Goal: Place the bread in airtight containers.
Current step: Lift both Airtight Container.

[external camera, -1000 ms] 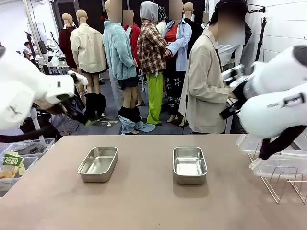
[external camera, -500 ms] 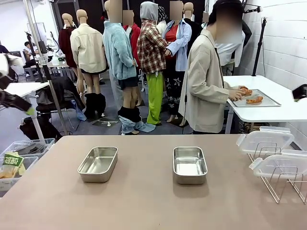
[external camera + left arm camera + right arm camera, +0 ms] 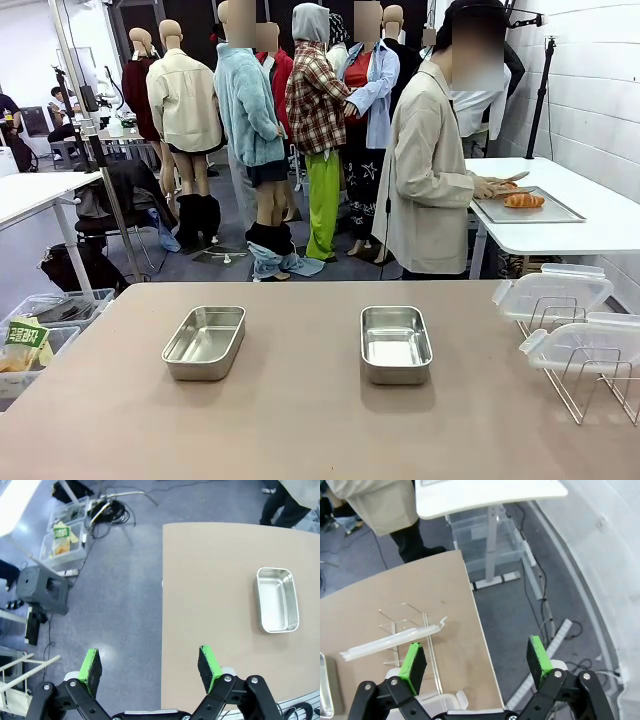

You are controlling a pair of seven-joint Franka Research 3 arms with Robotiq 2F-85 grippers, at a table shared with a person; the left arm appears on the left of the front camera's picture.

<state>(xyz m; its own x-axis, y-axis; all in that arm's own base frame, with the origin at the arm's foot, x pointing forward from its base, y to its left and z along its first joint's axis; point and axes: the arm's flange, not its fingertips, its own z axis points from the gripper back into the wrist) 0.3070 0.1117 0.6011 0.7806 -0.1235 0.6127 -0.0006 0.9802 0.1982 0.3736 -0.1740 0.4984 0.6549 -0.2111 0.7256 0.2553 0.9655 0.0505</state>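
Note:
Two airtight containers, shiny steel tins, stand empty on the brown table: the left tin (image 3: 204,342) and the right tin (image 3: 396,344). One golden bread roll (image 3: 524,200) lies on a flat metal tray (image 3: 556,212) on the white side table behind, where the person's hand (image 3: 490,187) rests. High over the table's left edge and the floor, my left gripper (image 3: 150,663) is open and holds nothing, with one tin (image 3: 278,600) far ahead of it. My right gripper (image 3: 476,659) is open and bare above the table's right corner.
Clear plastic lids (image 3: 553,296) lean in a wire rack (image 3: 590,385) at the table's right edge, also below my right gripper as lids (image 3: 395,642). A person in a beige coat (image 3: 425,180) stands beyond the far edge. Plastic bins (image 3: 65,542) sit on the floor to the left.
Both white arms have swung out of the front view, uncovering the side table and tray. The person's hand has shifted over the tray. The tins have not moved.

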